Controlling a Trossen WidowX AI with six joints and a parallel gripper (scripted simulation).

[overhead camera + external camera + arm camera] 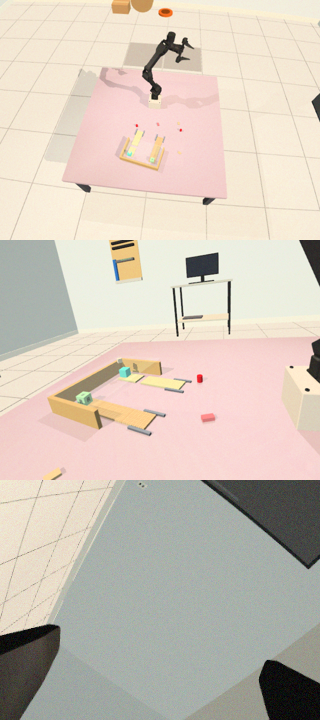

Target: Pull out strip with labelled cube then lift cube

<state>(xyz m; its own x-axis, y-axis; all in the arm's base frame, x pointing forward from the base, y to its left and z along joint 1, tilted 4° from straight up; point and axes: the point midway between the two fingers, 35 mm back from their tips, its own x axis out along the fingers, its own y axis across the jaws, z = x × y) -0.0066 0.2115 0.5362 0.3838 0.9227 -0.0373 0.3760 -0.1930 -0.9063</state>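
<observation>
A green cube (152,160) (84,398) with dark letters on its sides sits on the far end of an orange wood-grained strip (159,141) (134,416), which looks unbroken. A plain teal cube (129,153) (124,372) sits on the short far piece of a pale yellow strip (137,137) (162,382); a gap parts that strip in two. Both strips lie flat, each with its near end between two grey rails. My gripper (191,53) (164,655) is open and empty, high up beyond the arm's base, far from the strips and cubes.
A low three-sided wooden wall (139,163) (74,409) stands around the strips' far ends, open toward the arm's base. Red cylinders (136,125) (180,130), a red block (157,124) (208,417) and small tan pieces (178,123) (179,152) lie on the pink table (103,165).
</observation>
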